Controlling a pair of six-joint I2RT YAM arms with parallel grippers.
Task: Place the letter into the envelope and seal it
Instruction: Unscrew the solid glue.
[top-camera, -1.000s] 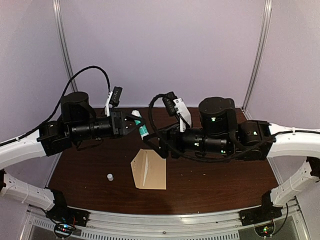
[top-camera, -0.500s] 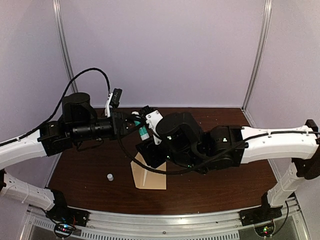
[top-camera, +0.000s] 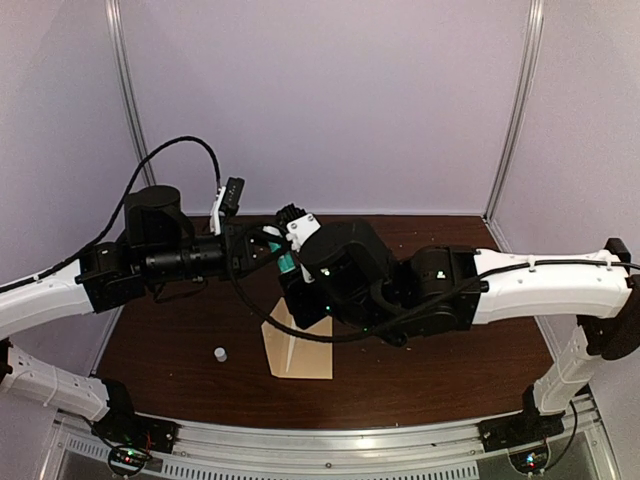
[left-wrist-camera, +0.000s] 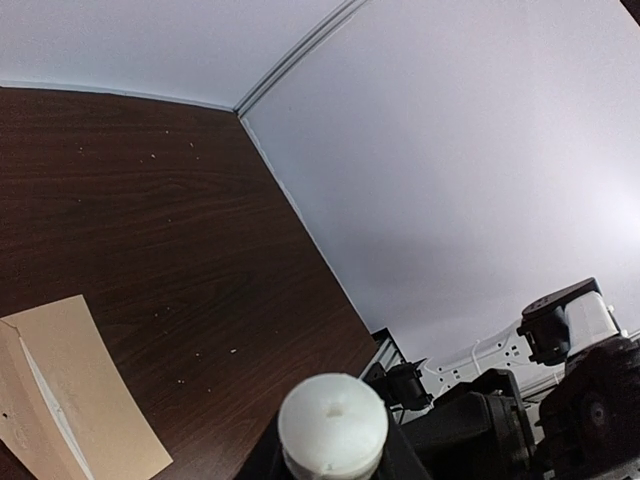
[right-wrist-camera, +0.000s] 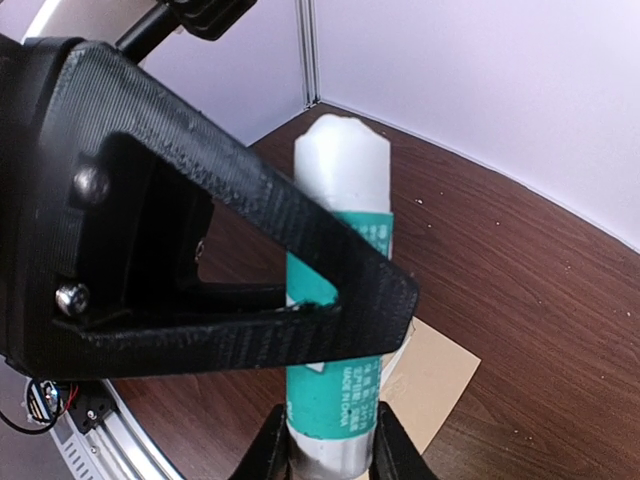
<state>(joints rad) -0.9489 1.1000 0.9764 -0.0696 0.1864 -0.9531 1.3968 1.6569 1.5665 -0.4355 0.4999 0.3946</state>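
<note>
We saw left gripper (top-camera: 268, 243) clamped on glue stick (right-wrist-camera: 338, 395) (teal label), right gripper (right-wrist-camera: 332, 452) pinching it too, envelope (top-camera: 300, 345) lying nearby.

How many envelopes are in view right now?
1. The tan envelope lies on the table, front centre, its far edge under the right arm. Another could be hidden beneath that arm.

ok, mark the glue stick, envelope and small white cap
glue stick (right-wrist-camera: 341, 170), right wrist view, white top end
envelope (top-camera: 310, 355), top external view, flat tan face
small white cap (top-camera: 220, 353), top external view, its top
</note>
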